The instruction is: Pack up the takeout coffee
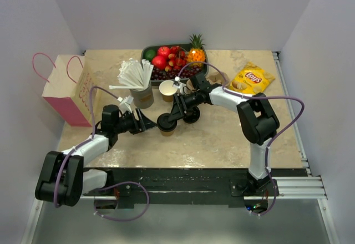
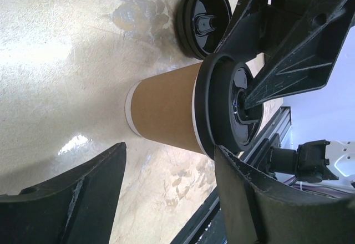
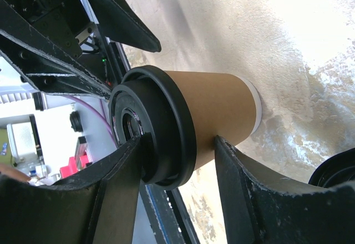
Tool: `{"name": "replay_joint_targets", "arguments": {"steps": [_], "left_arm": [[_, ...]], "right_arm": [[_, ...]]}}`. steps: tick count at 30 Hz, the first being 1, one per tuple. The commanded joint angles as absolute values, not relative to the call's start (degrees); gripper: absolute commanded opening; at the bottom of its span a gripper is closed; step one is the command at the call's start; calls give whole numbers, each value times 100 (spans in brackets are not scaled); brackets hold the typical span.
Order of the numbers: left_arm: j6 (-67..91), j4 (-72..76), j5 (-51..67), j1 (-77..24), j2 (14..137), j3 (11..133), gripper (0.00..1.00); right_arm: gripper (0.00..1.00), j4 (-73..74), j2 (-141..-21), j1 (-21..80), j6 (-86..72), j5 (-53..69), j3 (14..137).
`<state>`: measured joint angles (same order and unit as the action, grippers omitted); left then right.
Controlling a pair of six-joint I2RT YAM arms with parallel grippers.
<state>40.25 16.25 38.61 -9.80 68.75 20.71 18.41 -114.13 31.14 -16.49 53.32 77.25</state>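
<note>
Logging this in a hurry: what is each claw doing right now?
Left claw: open, cup just ahead, not gripped.
Right claw: part shut, pinching the lid rim.

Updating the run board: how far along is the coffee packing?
Done: the takeout coffee is lidded and upright on the table. In hand: the right gripper is part shut, pinching the lid rim, the left gripper open just short of the cup wall, not gripping. Left: grasp, lift, and pack it, presumably into the pink paper bag.
</note>
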Motion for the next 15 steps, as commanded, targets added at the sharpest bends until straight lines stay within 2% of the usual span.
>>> {"name": "replay_joint_targets", "arguments": {"steps": [1,11,15], "left_arm": [[4184,2003,3999,-949,6987,2057,69],[4184,1952,3920,-941,7242,2180,70],[4052,1004,3130,-923,7444,2478,67]], "right_arm": [[54,1969,-11593,3199,-1591,5080,7690],[54,2021,-11575,3199,-1564,4966,7725],[55,2153,-11558,3208,-1564,4650,7769]]}}
